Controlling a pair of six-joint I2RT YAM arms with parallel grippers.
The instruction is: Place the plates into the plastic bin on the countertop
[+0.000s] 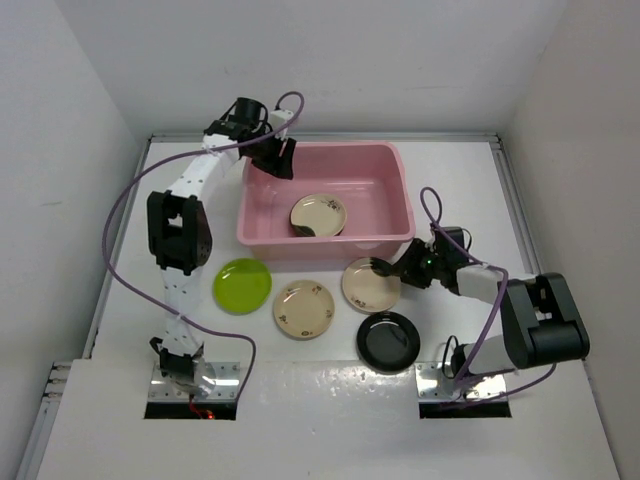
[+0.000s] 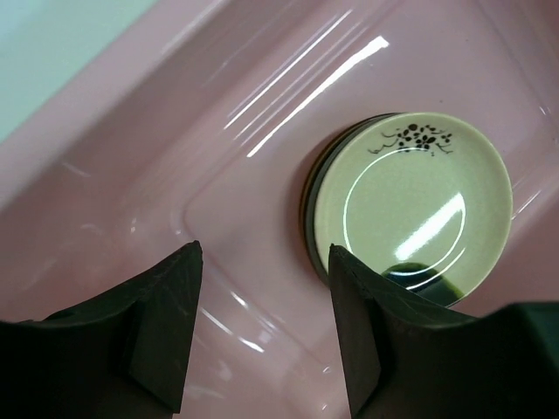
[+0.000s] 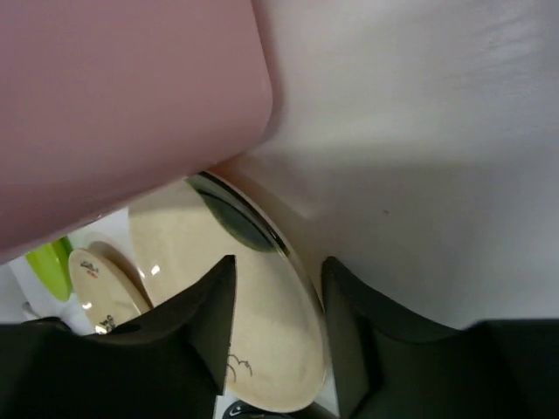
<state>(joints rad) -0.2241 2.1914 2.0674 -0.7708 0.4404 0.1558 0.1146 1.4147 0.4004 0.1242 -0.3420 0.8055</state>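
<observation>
The white countertop (image 1: 470, 190) sits boxed in by plain white walls (image 1: 330, 60), and its near edge carries the two arm bases. The pink bin (image 1: 270, 236) stands toward the back, in the middle. Inside it a cream plate with a small flower sprig (image 1: 318, 213) rests on a dark plate (image 2: 307, 188).

Four plates lie on the counter in front of the bin: a lime green plate (image 1: 242, 285), a cream patterned plate (image 1: 304, 309), a cream plate with a black patch (image 1: 368, 286) and a glossy black plate (image 1: 388, 340).

The left gripper (image 1: 280, 158) hangs over the bin's back left corner, its fingers spread and empty. The right gripper (image 1: 388, 268) straddles the rim of the black-patched plate just beside the bin's front wall. I cannot tell whether it actually pinches it.
</observation>
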